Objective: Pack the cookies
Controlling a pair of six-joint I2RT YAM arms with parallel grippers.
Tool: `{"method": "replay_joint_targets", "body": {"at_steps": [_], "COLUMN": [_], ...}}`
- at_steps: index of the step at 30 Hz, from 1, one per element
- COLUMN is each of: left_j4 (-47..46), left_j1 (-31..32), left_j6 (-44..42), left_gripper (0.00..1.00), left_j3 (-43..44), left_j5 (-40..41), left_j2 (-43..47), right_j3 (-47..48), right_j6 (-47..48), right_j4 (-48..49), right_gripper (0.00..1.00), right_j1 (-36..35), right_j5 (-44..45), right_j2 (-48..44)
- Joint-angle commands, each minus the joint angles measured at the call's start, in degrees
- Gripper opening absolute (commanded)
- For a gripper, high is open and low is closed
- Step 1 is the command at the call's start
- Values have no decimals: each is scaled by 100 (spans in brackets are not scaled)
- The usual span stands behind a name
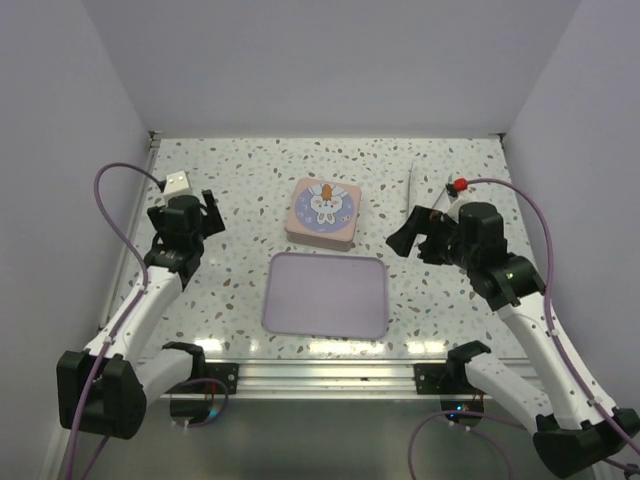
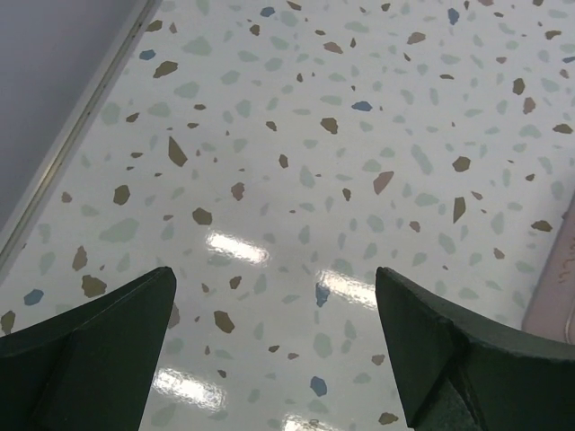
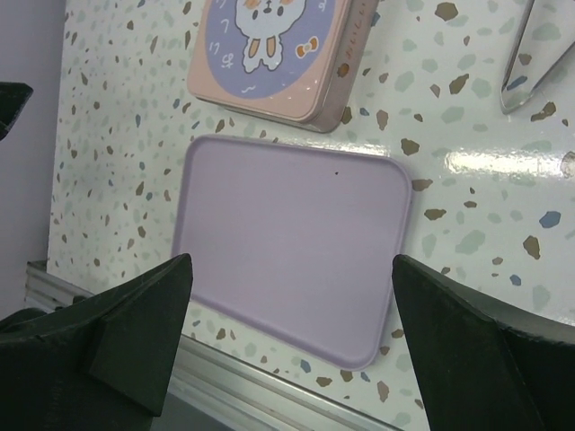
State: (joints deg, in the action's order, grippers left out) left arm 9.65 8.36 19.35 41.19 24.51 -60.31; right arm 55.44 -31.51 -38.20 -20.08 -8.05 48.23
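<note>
No cookies show in any view. A square pink tin [image 1: 322, 212] with a rabbit picture on its shut lid stands at the table's middle back, also seen in the right wrist view as the tin [image 3: 269, 54]. In front of it lies the bare lavender tray [image 1: 327, 294], whose surface [image 3: 292, 229] holds nothing. My left gripper [image 1: 212, 213] hovers open at the left over speckled tabletop, its fingers [image 2: 108, 332] wide apart around nothing. At the right, the right gripper [image 1: 405, 232] hangs open above the table, with its fingers [image 3: 135, 323] framing the tray in its wrist view.
Metal tongs [image 1: 410, 190] lie at the back right; their joined end shows in the right wrist view. White walls enclose the table on three sides. An aluminium rail [image 1: 320, 375] runs along the near edge between the arm bases.
</note>
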Motion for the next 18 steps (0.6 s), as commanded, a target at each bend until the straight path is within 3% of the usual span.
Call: {"method": "replay_joint_targets", "body": {"at_steps": [1, 3, 7, 18], "left_j4": [-526, -639, -2348, -5086], "left_j1": [-10, -10, -10, -19], "left_j6": [-265, -143, -502, -1215], "left_gripper": [98, 99, 100, 100], "left_j3": [-102, -198, -1068, -1807], "left_j5": [643, 555, 98, -149], "left_j2": [-147, -209, -77, -1667], "right_j3": [-164, -253, -385, -859], "right_j6": [-329, -382, -190, 399], "right_j4": [259, 347, 444, 462], "right_gripper": [96, 96, 98, 99], "right_j1": [21, 21, 21, 12], "right_j5": [103, 50, 234, 1051], "right_j2": [-85, -103, -234, -1078]}}
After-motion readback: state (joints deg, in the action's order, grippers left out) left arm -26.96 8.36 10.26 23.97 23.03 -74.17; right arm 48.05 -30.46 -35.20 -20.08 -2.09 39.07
